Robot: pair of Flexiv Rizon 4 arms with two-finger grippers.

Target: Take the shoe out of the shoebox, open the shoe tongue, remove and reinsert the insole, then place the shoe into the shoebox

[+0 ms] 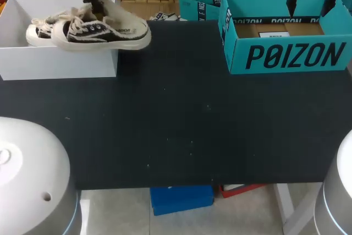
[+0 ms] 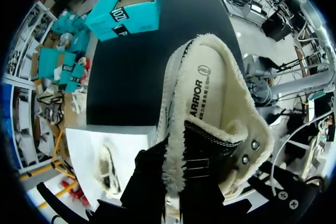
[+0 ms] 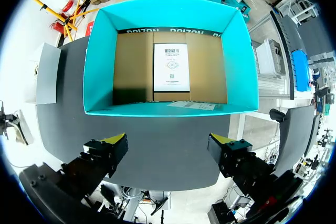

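My left tool is clenched on the shoe, pinching the fleecy rim of its opening. It holds the shoe sole-down over the right wall of the white box at far left, which I judge is mid-lift toward the bare worktop, where tongue and insole can be worked. A second shoe lies inside. My right tool hangs above the teal box at far right, fingers spread wide, empty, probably parked clear.
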